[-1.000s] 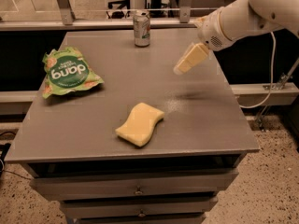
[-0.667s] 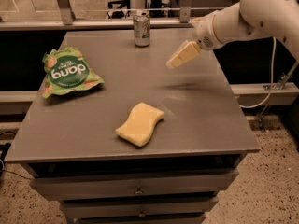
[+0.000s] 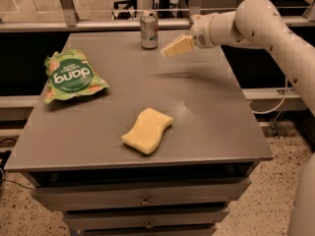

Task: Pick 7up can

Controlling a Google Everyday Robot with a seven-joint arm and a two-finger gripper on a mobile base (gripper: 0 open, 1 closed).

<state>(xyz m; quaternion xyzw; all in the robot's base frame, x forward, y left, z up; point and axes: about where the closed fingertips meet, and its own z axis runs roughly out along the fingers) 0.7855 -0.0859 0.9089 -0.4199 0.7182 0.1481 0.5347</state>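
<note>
While hand [image 3: 168, 51] hovers just right of 7up can [image 3: 149, 30], above tabletop [image 3: 206, 117], no contact yet; hand aperture: cannot tell. Can upright at far tabletop edge, ungrasped. Approach approx. complete, by judgement. Remaining: close in, grip, lift.
</note>
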